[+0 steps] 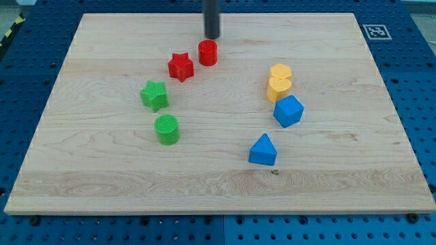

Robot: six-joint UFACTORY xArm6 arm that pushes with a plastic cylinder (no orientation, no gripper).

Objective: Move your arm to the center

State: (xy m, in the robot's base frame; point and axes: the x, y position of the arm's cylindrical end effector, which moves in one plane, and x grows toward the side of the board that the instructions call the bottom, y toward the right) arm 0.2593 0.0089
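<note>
My tip [212,37] stands near the view's top, at the middle of the board's far edge. It is just above the red cylinder [208,52], close to it but apart. A red star [180,67] lies to the cylinder's lower left. A green star [154,95] and a green cylinder [166,129] sit at the left of centre. Two yellow blocks, one [280,71] above the other [278,88], touch each other at the right. A blue cube lies below them, and a blue triangular block [263,150] lower still.
The wooden board [102,184] lies on a blue perforated table [422,82]. A fiducial marker [375,30] sits at the board's top right corner.
</note>
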